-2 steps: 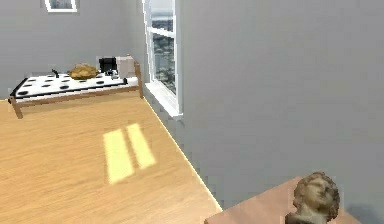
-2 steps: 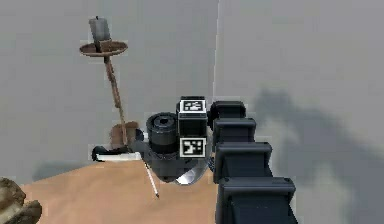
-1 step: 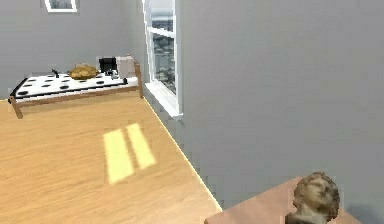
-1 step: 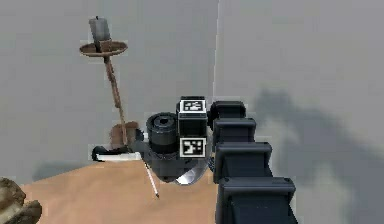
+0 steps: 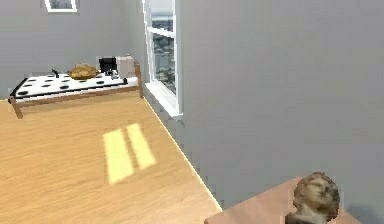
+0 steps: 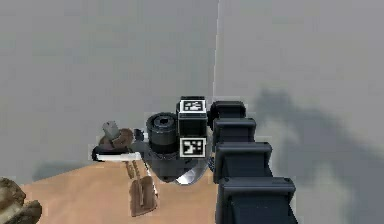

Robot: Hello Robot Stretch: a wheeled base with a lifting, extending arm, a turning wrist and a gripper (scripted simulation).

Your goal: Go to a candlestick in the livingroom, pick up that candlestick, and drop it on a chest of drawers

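Observation:
In the arm side view my arm (image 6: 250, 185) rises from the bottom edge, with two marked white squares (image 6: 192, 125) at its far end. Left of them is the gripper (image 6: 120, 155), above a brown wooden top (image 6: 90, 190). A small brown upright thing (image 6: 142, 195), possibly the candlestick, is just under the gripper against that top. I cannot tell whether the gripper holds it. A second small brown-grey blob (image 6: 112, 133) sits by the fingers.
A stone-coloured bust (image 5: 315, 197) stands on the wooden top (image 5: 250, 212) at the forward view's lower right, and again as a bust (image 6: 15, 210) at the arm side view's lower left. A grey wall is close. Far left are a low spotted bed (image 5: 40, 90) with small things and a window (image 5: 162, 50).

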